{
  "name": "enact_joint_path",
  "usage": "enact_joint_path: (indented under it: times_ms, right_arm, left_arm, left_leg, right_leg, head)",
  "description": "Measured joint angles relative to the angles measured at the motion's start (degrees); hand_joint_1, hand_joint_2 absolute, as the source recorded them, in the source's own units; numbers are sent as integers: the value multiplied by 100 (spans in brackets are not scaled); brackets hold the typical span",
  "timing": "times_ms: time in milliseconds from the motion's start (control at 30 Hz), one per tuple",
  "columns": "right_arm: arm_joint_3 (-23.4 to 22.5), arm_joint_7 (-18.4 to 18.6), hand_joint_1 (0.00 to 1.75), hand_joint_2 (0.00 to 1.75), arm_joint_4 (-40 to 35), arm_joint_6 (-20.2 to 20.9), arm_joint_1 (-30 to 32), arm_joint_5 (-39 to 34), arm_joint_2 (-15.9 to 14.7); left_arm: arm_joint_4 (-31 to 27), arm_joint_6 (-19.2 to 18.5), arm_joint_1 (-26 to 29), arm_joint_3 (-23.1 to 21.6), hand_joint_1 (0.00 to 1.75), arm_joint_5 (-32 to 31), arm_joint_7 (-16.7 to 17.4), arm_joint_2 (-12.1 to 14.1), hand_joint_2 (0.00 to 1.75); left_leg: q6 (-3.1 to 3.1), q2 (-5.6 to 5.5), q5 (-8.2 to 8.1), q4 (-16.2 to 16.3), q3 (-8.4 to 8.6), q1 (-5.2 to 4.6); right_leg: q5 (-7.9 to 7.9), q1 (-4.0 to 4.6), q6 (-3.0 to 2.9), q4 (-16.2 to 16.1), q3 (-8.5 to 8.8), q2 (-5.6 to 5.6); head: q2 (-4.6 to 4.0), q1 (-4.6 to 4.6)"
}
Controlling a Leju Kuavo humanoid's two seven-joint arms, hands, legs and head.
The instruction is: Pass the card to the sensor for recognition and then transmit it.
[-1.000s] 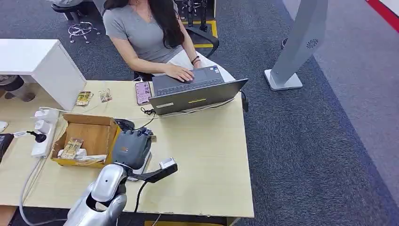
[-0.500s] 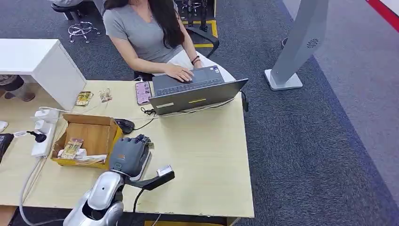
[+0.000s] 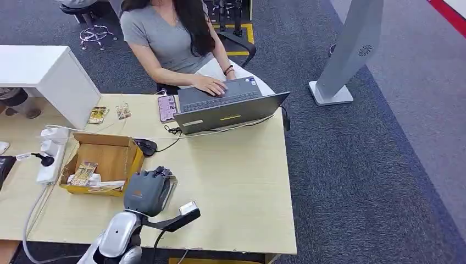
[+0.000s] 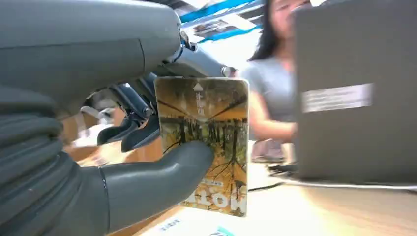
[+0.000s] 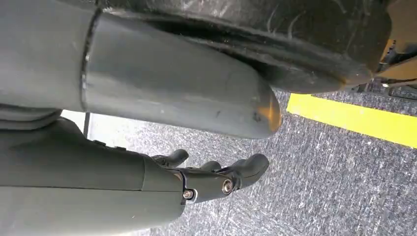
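Above desk (image 3: pixel 236 181), left robot hand (image 3: pixel 147 191) gripping card (image 4: pixel 206 142)

Open tabletop (image 3: pixel 242 176) between the left hand (image 3: pixel 147 191) and the laptop (image 3: pixel 233 113). Cardboard box (image 3: pixel 104 159) close on the left side, mouse (image 3: pixel 146 146) and cable (image 3: pixel 170 144) just ahead, person (image 3: pixel 170 38) behind the laptop.

Even bright light; wrist-view backgrounds blurred.
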Motion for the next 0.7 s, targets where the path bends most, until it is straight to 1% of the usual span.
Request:
enact_joint_path:
  times_ms: [67,200,367,700]
  right_arm:
    - [0,20,0,0,0,9,8,37,0]
    - [0,50,0,0,0,24,15,87,0]
    - [0,90,0,0,-2,24,15,138,0]
    - [0,103,0,0,-2,28,17,186,0]
  left_arm:
    - [44,96,134,251,175,48,-66,-7,175]
    - [179,138,268,545,175,61,-146,-15,175]
    - [304,148,324,725,175,39,-153,-81,175]
    - [503,164,353,889,175,26,-162,-151,175]
  left_leg:
    - [0,1,0,0,0,0]
    - [0,-3,0,0,-2,2]
    - [0,-3,0,0,-3,1]
    - [0,-3,0,0,-3,1]
  right_leg:
    - [0,0,0,0,-3,2]
    - [-1,1,-2,0,-3,-7]
    - [-1,1,-2,0,-2,-6]
    - [-1,0,-2,0,-3,-6]
  head:
    - [0,0]
    - [0,0]
    - [0,0]
    - [0,-2]
